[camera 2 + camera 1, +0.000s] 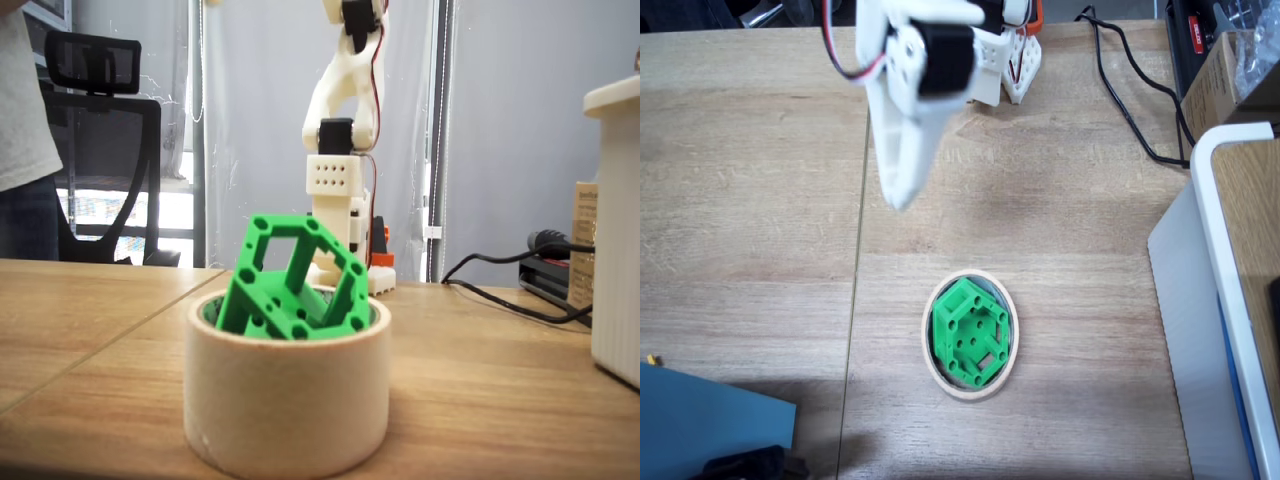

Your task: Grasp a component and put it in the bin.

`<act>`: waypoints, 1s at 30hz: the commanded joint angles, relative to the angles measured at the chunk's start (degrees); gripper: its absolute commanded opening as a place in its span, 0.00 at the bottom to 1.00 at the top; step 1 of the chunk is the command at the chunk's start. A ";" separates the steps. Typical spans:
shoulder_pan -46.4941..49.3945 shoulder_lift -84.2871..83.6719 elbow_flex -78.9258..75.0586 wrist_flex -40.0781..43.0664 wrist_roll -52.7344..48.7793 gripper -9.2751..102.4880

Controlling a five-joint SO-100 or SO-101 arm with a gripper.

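The component (971, 333) is a bright green hexagonal block with round holes. It lies tilted inside the bin (970, 392), a beige ring on the wooden table. The low fixed view has the component (295, 285) sticking up above the bin's wall (285, 400). My white gripper (898, 195) hangs high over the table, up and left of the bin and well apart from it. Its fingers taper together to one tip with no gap and hold nothing. The arm (345, 90) stands raised behind the bin.
A large white-rimmed container (1230, 250) fills the right side. A black cable (1130, 100) runs across the back right. A blue object (700, 420) sits at the front left corner. A person (20, 120) and a chair (100, 150) are behind the table.
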 commanded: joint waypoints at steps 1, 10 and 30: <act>4.83 7.12 3.16 -0.88 -0.35 0.08; 16.70 22.24 22.06 -0.97 -13.36 0.08; 26.63 55.81 61.87 -0.09 -28.04 0.08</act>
